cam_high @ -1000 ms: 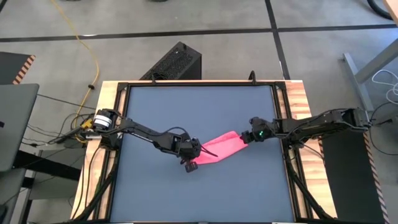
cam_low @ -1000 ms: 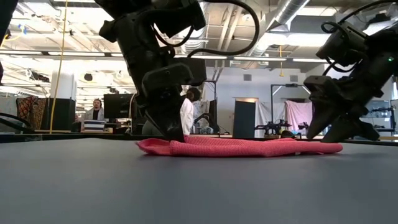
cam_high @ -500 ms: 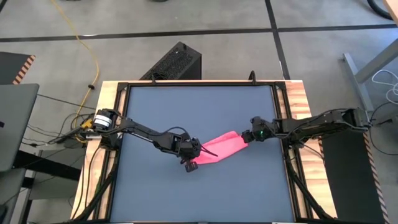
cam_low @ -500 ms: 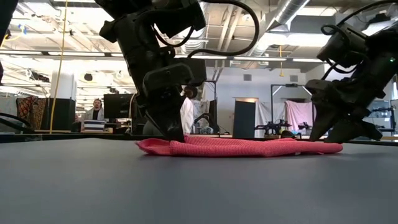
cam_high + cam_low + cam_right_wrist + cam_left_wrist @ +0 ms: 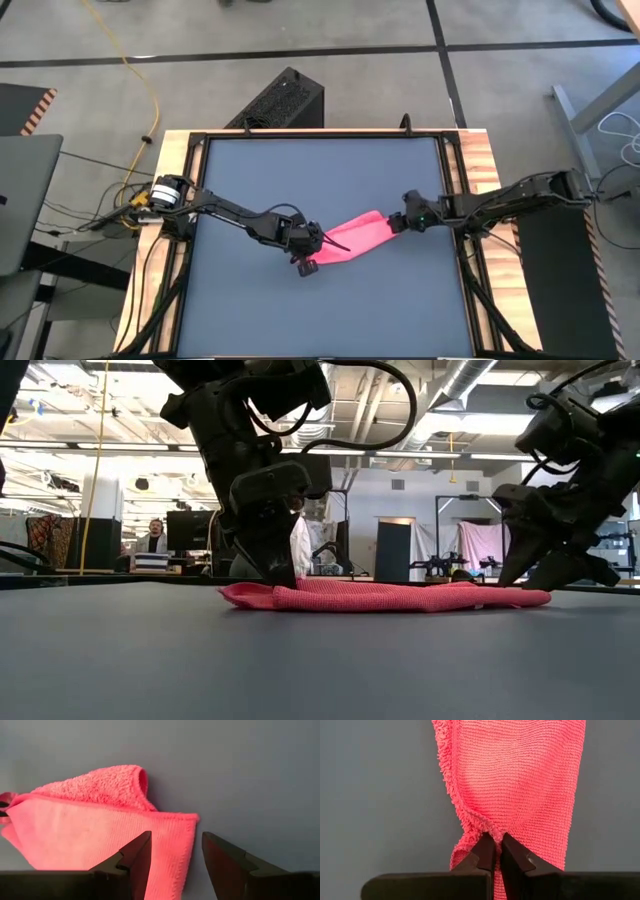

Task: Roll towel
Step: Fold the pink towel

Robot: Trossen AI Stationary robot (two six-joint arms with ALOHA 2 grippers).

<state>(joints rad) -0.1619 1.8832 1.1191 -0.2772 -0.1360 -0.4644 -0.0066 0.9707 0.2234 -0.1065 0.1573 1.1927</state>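
Note:
The pink towel (image 5: pixel 355 238) lies on the dark grey table (image 5: pixel 300 170) as a narrow folded strip, slanting from near left to far right. In the low view the towel (image 5: pixel 385 597) rests flat on the tabletop. My left gripper (image 5: pixel 312 252) is shut on its left end. My right gripper (image 5: pixel 396 222) stands open at the right end. In the right wrist view its fingers (image 5: pixel 175 854) straddle the towel's corner (image 5: pixel 187 827); I cannot tell whether they touch it. A curled-over fold (image 5: pixel 120 780) lies along the towel's far side. My left gripper pinches a small bunched ridge of cloth (image 5: pixel 493 834) between its two fingertips, close to the towel's left end, where the fringed edge (image 5: pixel 465 812) runs in. The fingers slant down from the table's left side and lie along the strip. The towel stays on the table, slack.
Wooden frame rails (image 5: pixel 480 170) border the table on both sides. A black box (image 5: pixel 285 100) stands on the floor past the far edge. The low view shows people (image 5: pixel 152 542) in the room behind the table.

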